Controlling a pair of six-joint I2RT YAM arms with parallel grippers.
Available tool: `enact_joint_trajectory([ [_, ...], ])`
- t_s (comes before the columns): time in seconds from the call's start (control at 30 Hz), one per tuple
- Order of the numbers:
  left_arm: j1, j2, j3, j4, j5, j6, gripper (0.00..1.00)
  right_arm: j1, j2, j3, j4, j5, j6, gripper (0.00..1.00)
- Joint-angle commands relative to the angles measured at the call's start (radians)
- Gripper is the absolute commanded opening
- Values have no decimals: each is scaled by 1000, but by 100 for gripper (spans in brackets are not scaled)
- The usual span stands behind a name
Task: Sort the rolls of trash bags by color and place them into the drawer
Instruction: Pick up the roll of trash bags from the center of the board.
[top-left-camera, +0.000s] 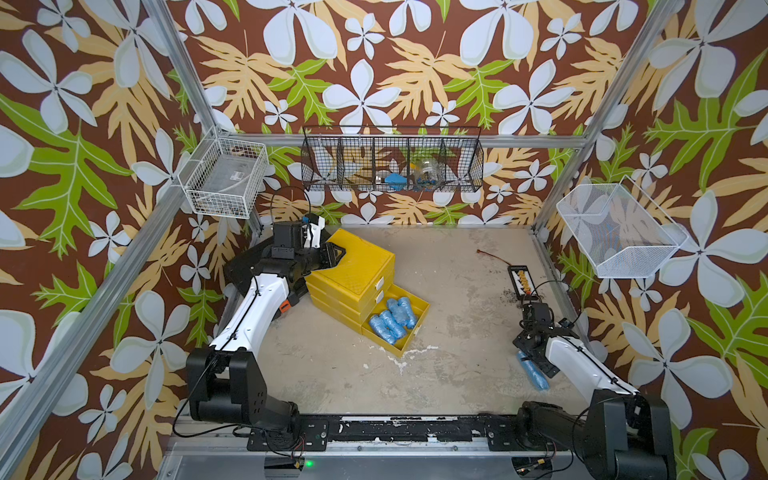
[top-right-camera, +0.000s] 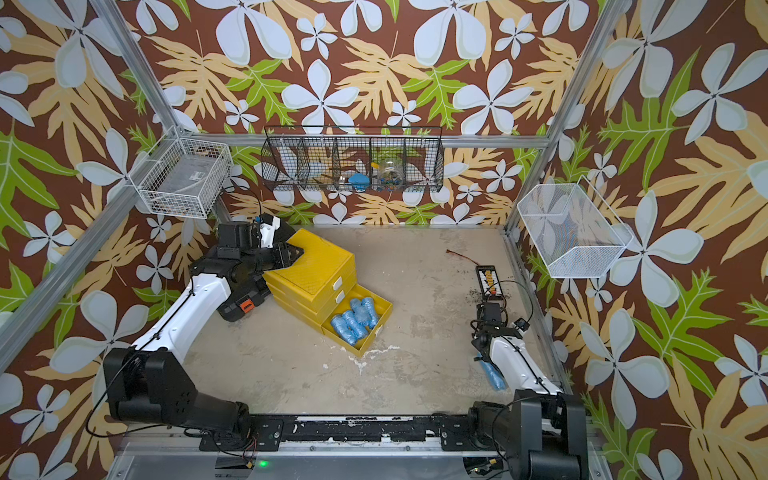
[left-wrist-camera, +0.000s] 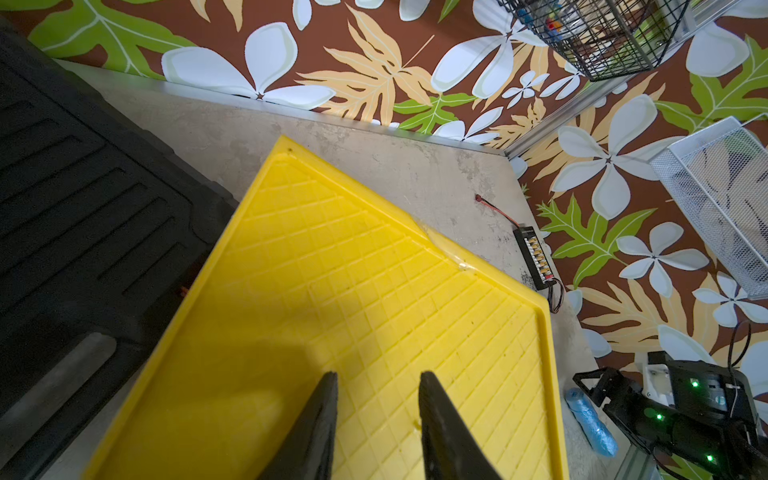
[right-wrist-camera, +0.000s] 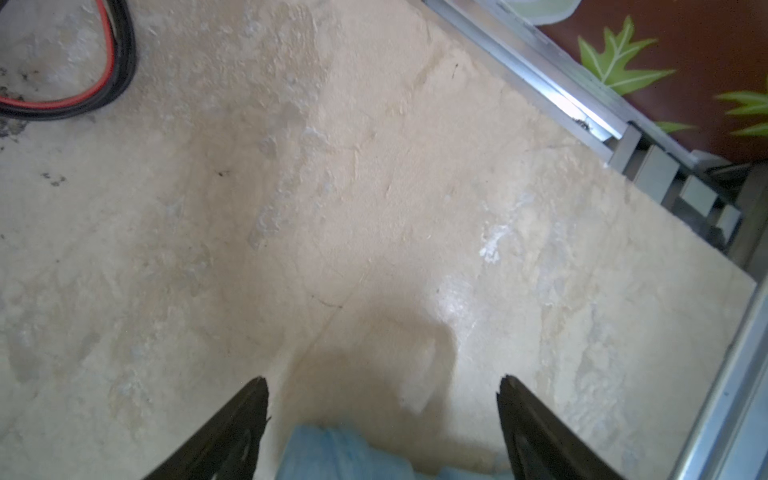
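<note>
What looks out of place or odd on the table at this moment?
One light blue roll lies alone on the table near the right edge, between the open jaws of the right gripper, while the other blue rolls sit in the pulled-out bottom drawer. A connector board with dark specks around it also lies nearby.

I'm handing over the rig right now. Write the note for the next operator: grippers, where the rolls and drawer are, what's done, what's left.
Left gripper: partly open, empty, over the top of the yellow drawer chest.
Right gripper: open, straddling one light blue roll on the table; not gripped yet.
Done: several light blue rolls lie in the open bottom drawer; the upper two drawers are shut.
Left: grasp that roll, add it to the blue ones, close the drawer.
</note>
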Motion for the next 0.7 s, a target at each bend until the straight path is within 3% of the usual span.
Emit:
enact_joint_trajectory([
  [0.0,1,7,15,-50,-12,5,37,0,-23,-16,-27,-57,54,88],
  [0.4,1,1,22,-59,-15,10,37,1,-13,-81,18,-204,83,82],
  [0.57,1,1,15,-56,-17,12,37,-1,-24,-103,43,-256,78,71],
  [0.67,1,-2,14,-58,-18,12,37,1,-30,-129,62,-284,85,57],
])
